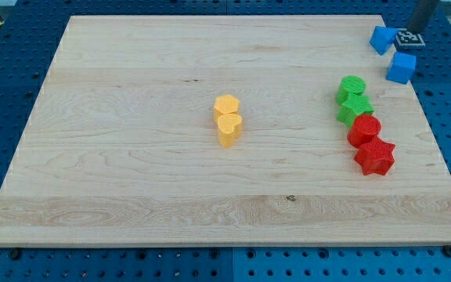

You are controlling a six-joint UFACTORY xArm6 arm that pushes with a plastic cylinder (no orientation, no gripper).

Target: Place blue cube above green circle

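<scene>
Blue cube (402, 68) sits at the table's (131, 188) right edge near the view's top, up and to the right of the green circle (351, 88), apart from it. A second blue block (381, 38), shape unclear, lies just above-left. Green star (355, 108) touches the circle below; red circle (364, 130) and red star (375, 156) continue downward. Two yellow blocks (227, 119) touch mid-table. No pincer: rod (423, 16) enters top right; my tip (411, 32) beside the upper blue block.

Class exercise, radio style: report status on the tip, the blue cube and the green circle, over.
My tip at board's top-right corner, right of the upper blue block. Blue cube just below tip, up-right of green circle. Path between clear; green star touches circle below.
</scene>
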